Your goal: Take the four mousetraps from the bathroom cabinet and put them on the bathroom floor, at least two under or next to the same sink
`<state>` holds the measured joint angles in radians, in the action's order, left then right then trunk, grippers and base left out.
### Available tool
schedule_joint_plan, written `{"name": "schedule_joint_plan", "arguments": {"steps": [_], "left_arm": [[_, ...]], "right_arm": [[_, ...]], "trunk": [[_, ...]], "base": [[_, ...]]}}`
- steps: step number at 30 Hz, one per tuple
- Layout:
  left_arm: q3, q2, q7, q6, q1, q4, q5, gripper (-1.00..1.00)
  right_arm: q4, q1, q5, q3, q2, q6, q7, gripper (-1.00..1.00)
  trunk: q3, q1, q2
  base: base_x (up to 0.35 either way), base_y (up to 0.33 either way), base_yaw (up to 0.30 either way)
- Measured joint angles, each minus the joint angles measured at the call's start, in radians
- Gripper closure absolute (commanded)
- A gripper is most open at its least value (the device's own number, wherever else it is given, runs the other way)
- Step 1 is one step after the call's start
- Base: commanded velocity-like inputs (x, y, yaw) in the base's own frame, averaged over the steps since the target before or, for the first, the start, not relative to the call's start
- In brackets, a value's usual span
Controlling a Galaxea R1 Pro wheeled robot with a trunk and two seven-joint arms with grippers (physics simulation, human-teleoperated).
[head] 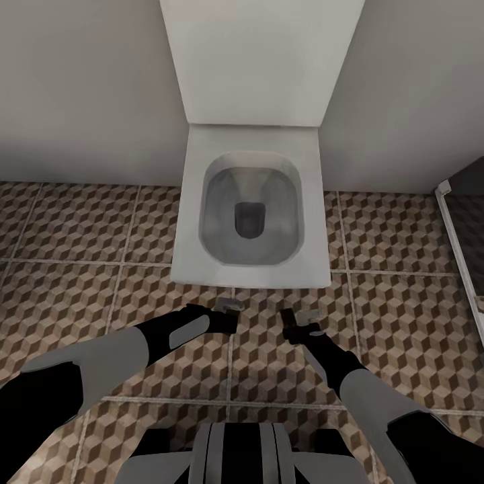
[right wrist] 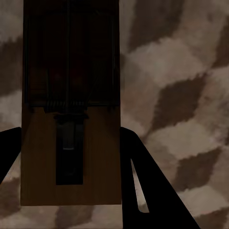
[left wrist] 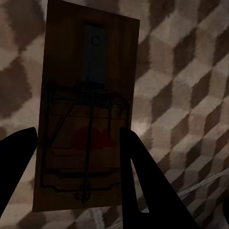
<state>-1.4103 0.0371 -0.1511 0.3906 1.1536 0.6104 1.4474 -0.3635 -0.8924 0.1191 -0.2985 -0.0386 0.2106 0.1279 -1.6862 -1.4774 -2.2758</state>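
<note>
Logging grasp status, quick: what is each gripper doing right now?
Left gripper: shut on a mousetrap.
Right gripper: shut on another mousetrap.

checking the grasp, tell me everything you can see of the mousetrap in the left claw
The mousetrap is a flat rectangular slab of brown wood carrying a dark wire frame, a coiled spring across its middle, a grey metal plate at one end and a red mark. It sits between the left claw's two dark fingers, above the cube-patterned bathroom floor.
</note>
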Motion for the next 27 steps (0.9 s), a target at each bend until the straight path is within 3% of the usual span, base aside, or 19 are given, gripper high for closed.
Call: {"name": "schedule_joint_plan", "arguments": {"steps": [27], "left_arm": [[0.0, 0.015, -0.009, -0.001, 0.0, -0.035, -0.002, 1.0]], "right_arm": [[-0.01, 0.0, 0.0, 0.0, -0.01, -0.046, 0.055, 1.0]], "trunk": [[0.0, 0.0, 0.0]], "base": [[0.0, 0.0, 0.0]]}}
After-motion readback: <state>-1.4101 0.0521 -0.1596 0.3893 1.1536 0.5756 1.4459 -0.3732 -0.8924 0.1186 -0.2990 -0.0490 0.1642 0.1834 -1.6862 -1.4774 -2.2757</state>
